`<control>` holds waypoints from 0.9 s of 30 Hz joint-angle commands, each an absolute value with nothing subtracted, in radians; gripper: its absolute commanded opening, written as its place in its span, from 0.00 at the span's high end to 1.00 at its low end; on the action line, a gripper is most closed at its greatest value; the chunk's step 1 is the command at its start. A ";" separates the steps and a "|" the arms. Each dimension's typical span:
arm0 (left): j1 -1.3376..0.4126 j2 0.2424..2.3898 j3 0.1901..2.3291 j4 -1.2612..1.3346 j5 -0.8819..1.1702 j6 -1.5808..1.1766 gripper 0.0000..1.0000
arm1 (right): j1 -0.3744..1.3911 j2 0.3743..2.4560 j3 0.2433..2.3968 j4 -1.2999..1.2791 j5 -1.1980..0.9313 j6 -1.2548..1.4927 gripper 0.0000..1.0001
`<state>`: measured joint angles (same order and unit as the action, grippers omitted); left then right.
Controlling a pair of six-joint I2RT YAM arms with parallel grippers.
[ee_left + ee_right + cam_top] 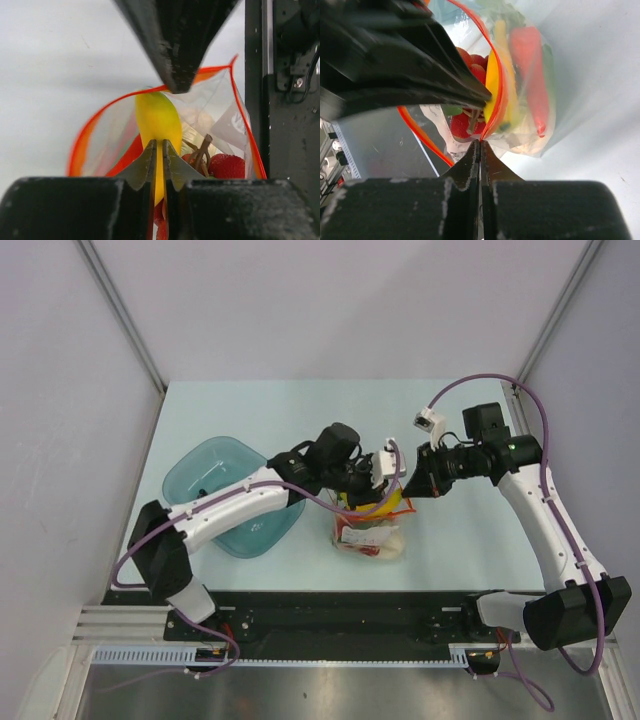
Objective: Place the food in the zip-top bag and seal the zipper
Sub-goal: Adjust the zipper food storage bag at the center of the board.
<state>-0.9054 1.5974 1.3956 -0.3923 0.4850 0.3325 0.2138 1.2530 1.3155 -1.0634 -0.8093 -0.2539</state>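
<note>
Pinching the zip-top bag (372,538) with the right pincer alone at one side of its gaping zipper (100,112): left pincer (158,150) closed to a slit, right pincer (479,147) tips together. Partly hiding the mouth from above under the left wrist. Blurring everything inside except banana (157,117), pepper and red fruits. Standing mid-counter (460,540), bowl (215,475) crowding leftward, bare surface opening rightward.
</note>
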 commanded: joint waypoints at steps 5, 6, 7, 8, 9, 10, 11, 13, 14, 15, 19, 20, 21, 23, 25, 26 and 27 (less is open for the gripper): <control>-0.957 1.660 1.376 -0.403 0.526 0.492 0.92 | 0.201 1.238 1.371 -1.025 -0.836 -0.244 1.00; -0.957 1.663 1.364 -0.403 0.528 0.500 0.93 | 0.198 1.239 1.373 -1.023 -0.838 -0.242 1.00; -0.957 1.669 1.359 -0.402 0.528 0.508 0.93 | 0.196 1.241 1.373 -1.020 -0.839 -0.242 1.00; -0.951 1.669 1.356 -0.402 0.537 0.509 0.93 | 0.195 1.243 1.373 -1.020 -0.841 -0.244 1.00; -0.947 1.667 1.358 -0.400 0.544 0.503 0.92 | 0.192 1.246 1.371 -1.020 -0.839 -0.247 1.00; -0.940 1.655 1.364 -0.400 0.552 0.482 0.91 | 0.190 1.249 1.370 -1.022 -0.839 -0.250 1.00; -0.925 1.643 1.370 -0.397 0.561 0.466 0.88 | 0.187 1.249 1.370 -1.022 -0.839 -0.259 1.00; -0.910 1.612 1.402 -0.390 0.577 0.424 0.80 | 0.178 1.252 1.367 -1.025 -0.841 -0.270 1.00; -0.898 1.574 1.416 -0.373 0.580 0.408 0.79 | 0.176 1.255 1.362 -1.026 -0.839 -0.276 1.00; -0.894 1.556 1.445 -0.365 0.572 0.393 0.74 | 0.173 1.259 1.362 -1.032 -0.841 -0.287 1.00; -0.894 1.534 1.587 -0.437 0.563 0.383 0.65 | 0.161 1.269 1.358 -1.042 -0.845 -0.313 1.00; -0.894 1.545 1.618 -0.498 0.561 0.394 0.63 | 0.158 1.270 1.356 -1.040 -0.847 -0.317 1.00; -0.891 1.546 1.667 -0.530 0.561 0.405 0.63 | 0.156 1.275 1.356 -1.045 -0.850 -0.322 1.00; -0.853 1.516 1.675 -0.574 0.568 0.417 0.64 | 0.152 1.284 1.359 -1.045 -0.853 -0.333 1.00; -0.790 1.479 1.648 -0.571 0.587 0.370 0.64 | 0.150 1.285 1.367 -1.049 -0.856 -0.340 1.00; -0.714 1.462 1.617 -0.581 0.592 0.356 0.64 | 0.150 1.289 1.368 -1.049 -0.857 -0.342 1.00; -0.672 1.433 1.600 -0.597 0.598 0.356 0.63 | 0.149 1.293 1.373 -1.051 -0.859 -0.342 1.00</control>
